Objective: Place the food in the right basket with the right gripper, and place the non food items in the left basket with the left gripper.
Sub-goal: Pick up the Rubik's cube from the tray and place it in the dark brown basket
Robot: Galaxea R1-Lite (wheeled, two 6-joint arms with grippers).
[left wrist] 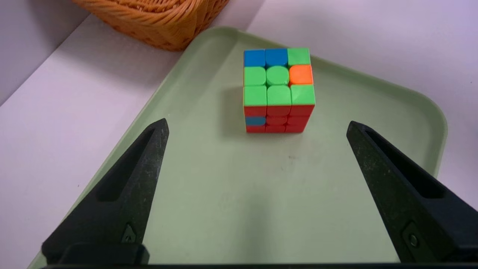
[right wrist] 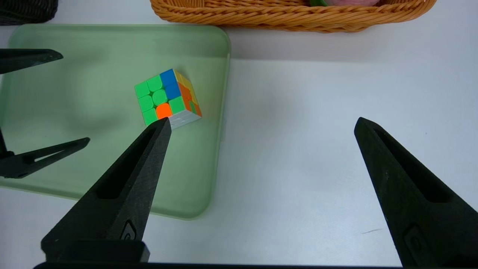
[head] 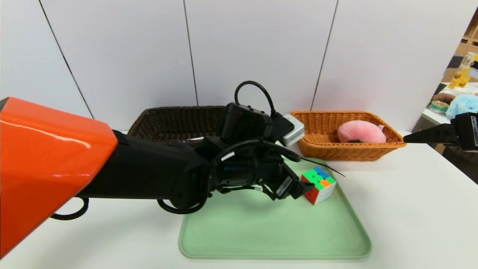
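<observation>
Left gripper (left wrist: 257,127) gapes wide, its matte wedge fingers short of the glossy puzzle cube (left wrist: 278,89) on the smooth green tray (left wrist: 224,209). Head view shows the plush peach (head: 360,131) in the woven right basket (head: 317,147) — and possibly the pen, a pale sliver.

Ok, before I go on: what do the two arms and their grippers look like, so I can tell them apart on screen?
The left gripper is bulky and black, with looping black cables and white barcode labels, on a thick black arm with a glossy orange segment. The right gripper is black too, with a small white label on its body. Both have long, tapering matte black fingers with slotted recesses.
</observation>
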